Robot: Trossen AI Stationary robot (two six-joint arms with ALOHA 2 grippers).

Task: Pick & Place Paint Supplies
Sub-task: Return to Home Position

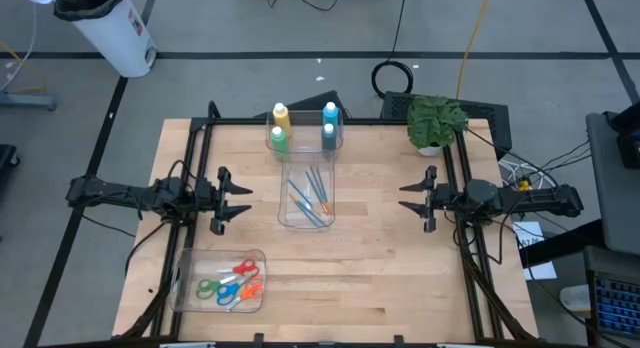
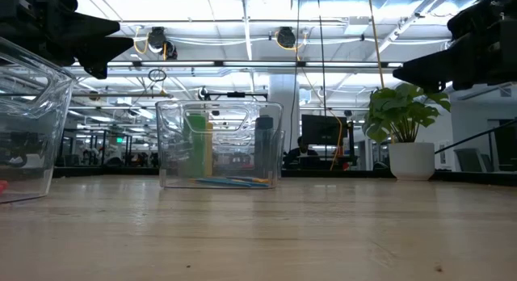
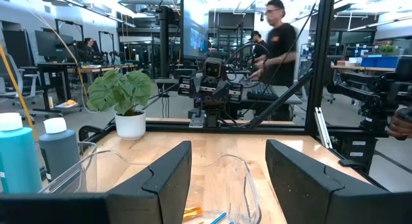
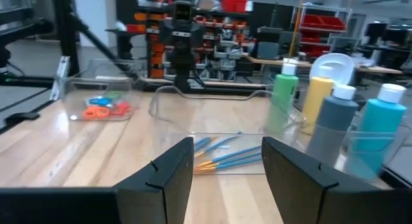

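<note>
Wooden tabletop, seen from above. Four paint bottles stand in a clear bin at the middle of the far edge; brushes lie in a second bin just nearer. Left hand at the left edge and right hand at the right edge, both released, grasping nothing.

The worktop bears three clear bins — the bottle bin at mid far edge, the brush bin just nearer, the scissors bin by the near left corner. A potted plant takes the far right corner.
</note>
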